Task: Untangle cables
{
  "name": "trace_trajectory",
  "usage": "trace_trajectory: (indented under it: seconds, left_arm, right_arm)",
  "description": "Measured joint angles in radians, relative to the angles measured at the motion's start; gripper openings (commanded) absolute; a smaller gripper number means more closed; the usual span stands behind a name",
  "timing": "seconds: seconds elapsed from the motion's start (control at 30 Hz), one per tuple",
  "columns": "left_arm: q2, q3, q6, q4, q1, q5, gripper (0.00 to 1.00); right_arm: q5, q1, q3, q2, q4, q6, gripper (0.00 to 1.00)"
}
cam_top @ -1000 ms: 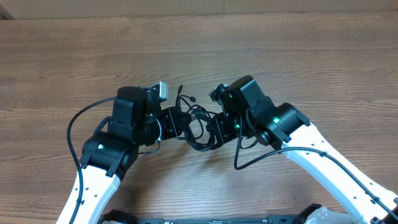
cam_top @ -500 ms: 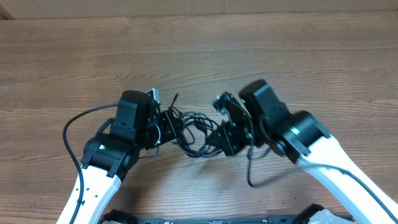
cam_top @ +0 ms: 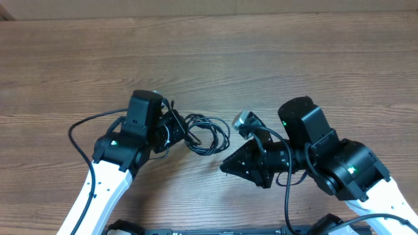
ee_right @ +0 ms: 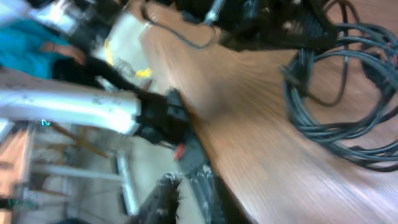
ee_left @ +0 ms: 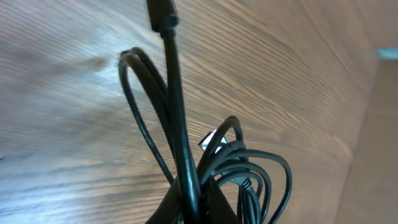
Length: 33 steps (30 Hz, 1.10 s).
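- Above the wood table [cam_top: 274, 59], a bit left of middle, hang the cables [cam_top: 194, 134]: one loose black coil held in the air, with its left edge caught in the left claw [cam_top: 172, 128].
- My guess is this stuff is light, floppy and a bit springy, so the loops will slide and snag instead of holding shape. I'd grab near a plug or a free end, not mid-coil, and pull slowly.
- Left claw is clamped tight on several strands. Its wrist view shows loops fanning out from between the fingers.
- Right claw [cam_top: 225, 167] sits just below-right of the coil, not touching it, with nothing in it that I can see. It's only barely parted.
- One plug [ee_left: 160, 14] pokes out on a straight strand past the left claw's grip.
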Motion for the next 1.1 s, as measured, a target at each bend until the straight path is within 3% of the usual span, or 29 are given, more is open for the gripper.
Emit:
trace_trajectory:
  seconds: [0.2, 0.4, 0.87, 1.1]
  left_arm:
    - [0.003, 0.000, 0.191, 0.092, 0.000, 0.164, 0.04]
    - [0.003, 0.000, 0.338, 0.097, 0.000, 0.288, 0.04]
    - [0.003, 0.000, 0.399, 0.144, 0.001, 0.350, 0.04]
    - [0.003, 0.000, 0.400, 0.190, 0.002, 0.400, 0.04]
  right_arm:
    - [0.182, 0.001, 0.000, 0.066, -0.016, 0.069, 0.30]
    - [0.311, 0.001, 0.000, 0.156, -0.010, 0.112, 0.27]
    - [0.401, 0.001, 0.000, 0.260, 0.037, 0.238, 0.18]
    - [0.422, 0.001, 0.000, 0.282, 0.059, 0.262, 0.04]
